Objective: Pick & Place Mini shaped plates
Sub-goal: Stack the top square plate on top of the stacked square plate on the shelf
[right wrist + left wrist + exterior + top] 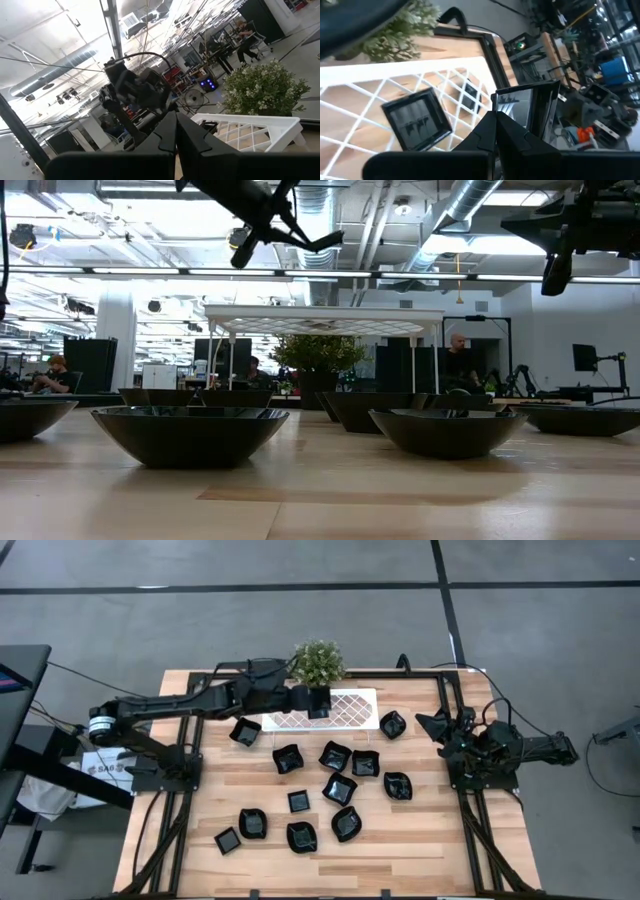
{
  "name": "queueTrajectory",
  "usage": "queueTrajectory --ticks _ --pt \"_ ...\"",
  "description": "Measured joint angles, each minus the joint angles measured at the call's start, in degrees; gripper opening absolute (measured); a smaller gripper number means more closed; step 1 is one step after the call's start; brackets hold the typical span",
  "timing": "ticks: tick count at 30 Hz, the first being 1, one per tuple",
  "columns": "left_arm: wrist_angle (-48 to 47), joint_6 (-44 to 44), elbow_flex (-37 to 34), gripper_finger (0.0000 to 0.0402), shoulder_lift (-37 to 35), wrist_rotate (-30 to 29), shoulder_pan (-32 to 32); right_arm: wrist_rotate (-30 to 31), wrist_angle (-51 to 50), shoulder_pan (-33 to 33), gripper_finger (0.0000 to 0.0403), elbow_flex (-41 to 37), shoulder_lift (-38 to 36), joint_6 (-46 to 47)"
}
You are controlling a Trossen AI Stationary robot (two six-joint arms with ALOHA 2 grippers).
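Observation:
Several glossy black mini plates [337, 756] lie flat on the wooden table, in front of the white lattice tray [350, 710]. My left gripper [319, 703] is over the tray, shut on a square black plate [530, 107]. Another square plate [417, 120] rests flat on the tray's lattice [360, 80], close to the gripper. My right gripper [440, 725] stays at the table's right side with its fingers [175, 125] shut on nothing and pointing slightly upward. My left gripper pinches the square plate by its rim [506, 102] between the two shut fingers [495, 122]. The fingers reach in from the table's left, slanting downward. The plate is lifted clear above the tray and stands tilted on edge beyond the fingertips.
A small green potted plant [318, 662] stands at the tray's far edge. One plate [393, 724] lies just right of the tray. Black frame rails [447, 700] run along the table's sides. Bare wood lies along the near edge [400, 860].

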Motion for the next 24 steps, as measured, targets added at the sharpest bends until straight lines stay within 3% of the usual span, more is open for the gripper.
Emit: queueTrajectory --ticks 24 --pt "-5.47 -9.34 0.0 0.0005 4.46 1.81 0.92 0.0 -0.02 -0.28 0.0 0.0 0.02 -0.01"
